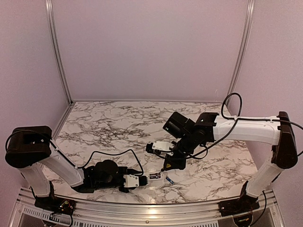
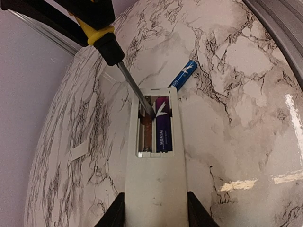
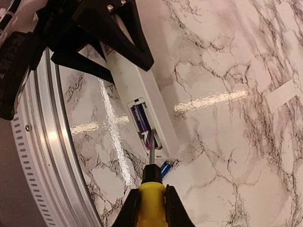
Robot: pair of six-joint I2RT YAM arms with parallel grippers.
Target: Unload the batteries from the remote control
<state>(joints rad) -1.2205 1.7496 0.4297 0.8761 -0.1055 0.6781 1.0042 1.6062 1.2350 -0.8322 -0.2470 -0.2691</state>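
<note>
**Screwdriver tip in the battery bay, one cell out on the marble**

Closest to view, the right gripper (image 3: 150, 211) has its two black fingers (image 3: 129, 208) pinched tight on the yellow-and-black-handled screwdriver (image 3: 150, 196). The steel shaft slants down into the open bay of the slim white plastic remote control (image 2: 156, 189). The left gripper (image 2: 156, 215) is closed partway, onto the width of that bar, and holds the remote's near end flat on the grey-veined white marble worktop (image 1: 118, 127).

The remote lies about midway along the worktop's near edge and runs along it. The ribbed aluminium rail (image 3: 52, 142) sits close on that side, so room there is tight. A broad stretch of marble reaches toward the far edge, the lilac walls (image 1: 151, 47) and the slanted aluminium uprights (image 1: 57, 47) at the far corners.

A blue-violet battery (image 2: 163, 125) sits in the bay's rail-side slot. "HUATAI" is printed along it, and the finer print below is too small to read. A loose blue battery (image 2: 183, 74) with silvery ends lies on the marble just beyond the remote's free end, angled away. I cannot tell whether it touches the casing. A thin flat white cover strip (image 2: 79, 151) lies well apart, farther in from the near edge. A yellow triangle of the screwdriver's handle shows through the right gripper's finger. A dark label near the left fingers is unreadable.

The screwdriver tip disappears into the empty slot beside the seated cell. The handle hides part of the loose battery from the right wrist, and the left fingers cover the remote's near end.
</note>
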